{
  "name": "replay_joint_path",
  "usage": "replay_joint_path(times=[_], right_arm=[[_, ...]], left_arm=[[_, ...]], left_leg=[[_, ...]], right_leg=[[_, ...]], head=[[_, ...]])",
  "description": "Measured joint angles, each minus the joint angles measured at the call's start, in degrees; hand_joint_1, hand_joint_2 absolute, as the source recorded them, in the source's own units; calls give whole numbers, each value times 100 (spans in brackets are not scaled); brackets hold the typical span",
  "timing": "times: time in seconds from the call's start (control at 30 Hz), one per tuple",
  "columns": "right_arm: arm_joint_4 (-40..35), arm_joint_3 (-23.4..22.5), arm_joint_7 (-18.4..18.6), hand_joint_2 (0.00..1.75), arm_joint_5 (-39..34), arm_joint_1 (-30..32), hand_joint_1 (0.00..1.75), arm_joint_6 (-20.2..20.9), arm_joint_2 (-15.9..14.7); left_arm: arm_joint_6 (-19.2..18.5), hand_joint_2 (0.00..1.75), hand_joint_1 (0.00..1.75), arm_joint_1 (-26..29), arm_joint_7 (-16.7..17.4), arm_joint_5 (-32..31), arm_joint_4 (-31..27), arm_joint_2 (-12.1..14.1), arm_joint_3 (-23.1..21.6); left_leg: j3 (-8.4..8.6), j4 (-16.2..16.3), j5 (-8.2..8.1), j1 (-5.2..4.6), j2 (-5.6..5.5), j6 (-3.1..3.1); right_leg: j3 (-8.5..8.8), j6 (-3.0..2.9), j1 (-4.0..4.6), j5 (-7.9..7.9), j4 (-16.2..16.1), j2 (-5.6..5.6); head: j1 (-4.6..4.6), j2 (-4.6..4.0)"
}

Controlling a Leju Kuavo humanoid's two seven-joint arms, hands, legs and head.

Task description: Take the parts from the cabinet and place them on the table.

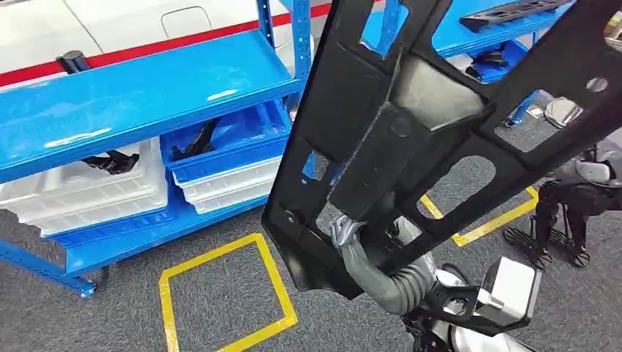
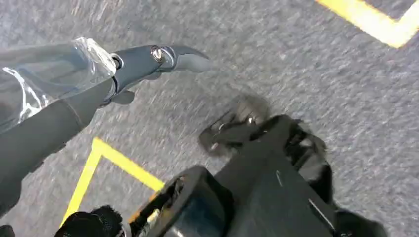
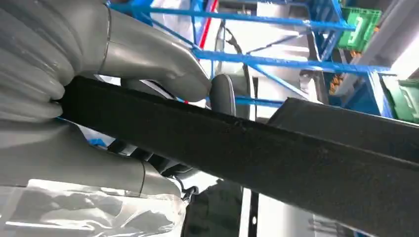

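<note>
The right hand [image 1: 350, 236] grips one big black panel [image 1: 440, 125]. The left hand [image 2: 148, 64] hangs loose, fingers apart, holding nothing. Two blue bins [image 1: 235, 143] sit on the rack [image 1: 139, 92].

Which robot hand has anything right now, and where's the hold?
The right robot hand grips the large black panel part by its lower edge. The left robot hand holds nothing.

The right arm bends up from below, its ribbed grey wrist curving toward the right hand [image 1: 345, 233], which grips the edge of a large black part [image 1: 411, 139]. Thumb [image 3: 158, 59] and fingers clamp that edge from opposite sides. The left hand [image 2: 148, 61] hangs low, pointing down at the floor, fingers extended and holding nothing.
</note>
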Motion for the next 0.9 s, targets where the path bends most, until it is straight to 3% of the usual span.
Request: replay_joint_path(times=[0.03, 0.07, 0.1, 0.17, 0.2, 0.23, 0.27, 0.3, 0.37, 0.4, 0.43, 0.47, 0.53, 0.57, 0.6, 0.63, 0.67, 0.7, 0.73, 0.77, 0.87, 0.9], right_arm=[[2, 0, 0, 175, -2, 5, 175, 0, 0], [2, 0, 0, 175, -2, 15, 175, 0, -2], [2, 0, -2, 175, 7, 27, 175, -13, -2], [-13, -7, -22, 175, 99, 57, 175, -70, -2], [-35, -26, -26, 175, 142, 81, 175, -101, -2], [-46, -57, -28, 175, 175, 96, 175, -105, -7], [-48, -74, -26, 175, 175, 103, 175, -116, -11], [-61, -87, -31, 175, 186, 112, 175, -116, -11], [-83, -101, -35, 175, 190, 149, 175, -120, -11], [-109, -129, -37, 175, 218, 182, 175, -122, -29], [-140, -146, -44, 175, 254, 187, 175, -133, -33], [-144, -151, -48, 175, 280, 191, 175, -140, -46], [-164, -149, -44, 175, 310, 240, 175, -140, -50], [-168, -151, -44, 175, 319, 260, 175, -140, -57], [-168, -153, -44, 175, 321, 279, 175, -140, -61], [-173, -153, -44, 175, 323, 288, 175, -140, -63], [-183, -155, -44, 175, 326, 289, 175, -140, -63], [-201, -162, -44, 175, 354, 290, 175, -144, -66], [-216, -170, -44, 175, 382, 290, 175, -149, -66], [-245, -179, -41, 175, 440, 326, 175, -151, -66], [-336, -238, -39, 175, 655, 452, 175, -164, -94], [-381, -251, -33, 175, 741, 496, 175, -166, -103]], left_arm=[[0, 175, 0, -1, -2, 13, 0, 0, 2], [-2, 175, 0, -14, -4, 13, 0, 9, 7], [-2, 175, 0, -25, -2, 9, 0, 9, 7], [0, 175, 0, -8, 22, 11, 0, 9, 4], [0, 175, 0, 0, 26, 11, 0, 15, 4], [2, 175, 0, -1, 26, 11, 2, 35, 4], [2, 175, 0, -10, 26, 9, 2, 28, 4], [2, 175, 0, -1, 31, 15, 2, 31, 4], [0, 175, 0, 6, 31, 9, 2, 33, 2], [2, 175, 0, 2, 35, 9, 4, 26, 2], [0, 175, 0, 7, 37, 9, 2, 31, 2], [0, 175, 0, 14, 44, 9, 2, 31, 2], [0, 175, 0, 24, 50, 9, 2, 28, 0], [0, 175, 0, 29, 50, 9, 2, 31, 0], [0, 175, 0, 33, 52, 9, 4, 31, 0], [0, 175, 0, 32, 52, 9, 2, 31, 0], [0, 175, 0, 27, 52, 9, 2, 24, 0], [0, 175, 0, 23, 52, 9, 2, 20, 0], [4, 175, 0, 24, 52, 15, 4, 35, 0], [15, 175, 0, 22, 52, 33, 4, 37, 0], [35, 175, 0, 25, 48, 125, 4, 37, 0], [37, 175, 0, 25, 46, 153, 4, 37, 0]], left_leg=[[-174, 385, -122, -1, -17, -7], [-232, 535, -113, -2, -20, -2], [-150, 391, 23, -3, -23, 12], [295, -515, 517, -14, -114, 85], [553, -1083, 779, -15, -370, 154], [664, -1344, 809, -15, -674, 204], [670, -1478, 770, 21, -627, 158], [643, -1461, 787, -29, -600, 151], [649, -1479, 806, -28, -461, 227], [681, -1539, 856, 28, -365, 246], [695, -1564, 865, 37, -325, 273], [697, -1562, 870, 37, -249, 288], [683, -1560, 863, 38, -69, 283], [681, -1557, 858, 44, 13, 276], [684, -1556, 850, 52, 92, 264], [689, -1545, 835, 63, 159, 241], [697, -1530, 817, 80, 223, 211], [710, -1501, 784, 96, 284, 163], [716, -1466, 741, 53, 332, 99], [724, -1439, 708, 48, 366, 52], [760, -1469, 716, 73, 490, -39], [744, -1448, 671, 104, 456, -80]], right_leg=[[-14, -11, 7, 10, 1, 63], [-20, -13, 10, 22, 2, 139], [-20, -8, 14, 30, 3, 219], [-10, 6, 30, 49, 3, 386], [-18, 15, 20, 62, 3, 452], [-69, 31, 47, 76, 24, 518], [-109, 53, 46, 93, 35, 578], [-156, 92, 2, 124, 48, 638], [-191, 173, -17, 166, 11, 784], [-217, 182, -24, 122, 86, 668], [-307, 204, 31, -37, 278, 363], [-504, 240, 12, -277, 675, 210], [-982, 300, -35, -697, 1675, 90], [-1091, 328, -65, -726, 1907, 74], [-1046, 352, -96, -635, 1830, 59], [-869, 376, -124, -456, 1526, 32], [-588, 404, -144, -227, 1030, -24], [-250, 433, -157, -7, 451, -177], [-76, 459, -131, -42, 101, -453], [-76, 346, -109, -10, 105, -311], [-131, 203, -61, -33, 143, -173], [-125, 149, -87, -8, 125, -121]], head=[[0, 0], [2, 0], [0, 0], [0, 0], [0, 0], [4, 0], [11, 0], [17, 0], [9, 0], [-2, 0], [50, 0], [55, 0], [59, 0], [59, 0], [57, 0], [59, 0], [59, 0], [59, 0], [63, 0], [46, 0], [46, 0], [44, 0]])
